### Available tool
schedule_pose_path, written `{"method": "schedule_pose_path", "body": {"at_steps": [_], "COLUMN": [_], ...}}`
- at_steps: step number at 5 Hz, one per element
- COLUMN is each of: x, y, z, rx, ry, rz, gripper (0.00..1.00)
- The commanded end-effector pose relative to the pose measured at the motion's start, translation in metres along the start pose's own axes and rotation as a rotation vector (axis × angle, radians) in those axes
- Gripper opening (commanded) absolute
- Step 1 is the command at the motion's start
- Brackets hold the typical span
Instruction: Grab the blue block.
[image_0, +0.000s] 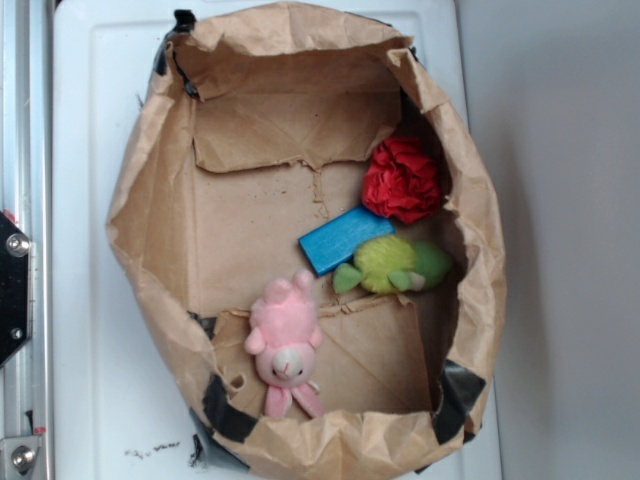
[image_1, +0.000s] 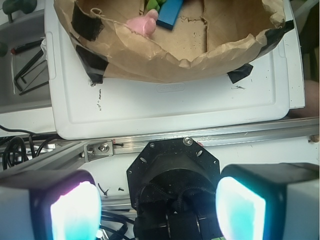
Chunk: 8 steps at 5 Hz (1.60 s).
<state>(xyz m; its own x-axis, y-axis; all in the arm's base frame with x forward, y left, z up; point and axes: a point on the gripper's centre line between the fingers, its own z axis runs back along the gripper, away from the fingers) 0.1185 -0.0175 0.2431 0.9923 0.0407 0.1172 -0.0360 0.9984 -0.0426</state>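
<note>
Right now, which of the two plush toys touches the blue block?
The yellow-green plush; it lies against the blue block. The pink plush lies apart, lower left.

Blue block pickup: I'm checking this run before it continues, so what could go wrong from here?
The blue block lies wedged between the red ruffled ball and the yellow-green plush toy, so the open gripper may pinch a toy instead. The paper bag has tall crumpled walls that could snag its descent.
</note>
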Motion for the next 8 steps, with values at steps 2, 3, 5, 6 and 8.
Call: {"method": "schedule_pose_path", "body": {"at_steps": [2,3,5,6,8], "x": [0.048,0.095,0.15,0.142,0.147], "y": [-0.007,-0.004,0.015,0.032,0.051], "z": [-0.019,-0.045,-0.092,-0.106,-0.126], "rx": [0.067,0.179,0.151,0.132,0.162], "ry": [0.015,0.066,-0.038,-0.075,-0.091], "rz": [0.097,0.262,0.139,0.067,0.096], "gripper": [1.0,1.0,1.0,1.0,1.0]}}
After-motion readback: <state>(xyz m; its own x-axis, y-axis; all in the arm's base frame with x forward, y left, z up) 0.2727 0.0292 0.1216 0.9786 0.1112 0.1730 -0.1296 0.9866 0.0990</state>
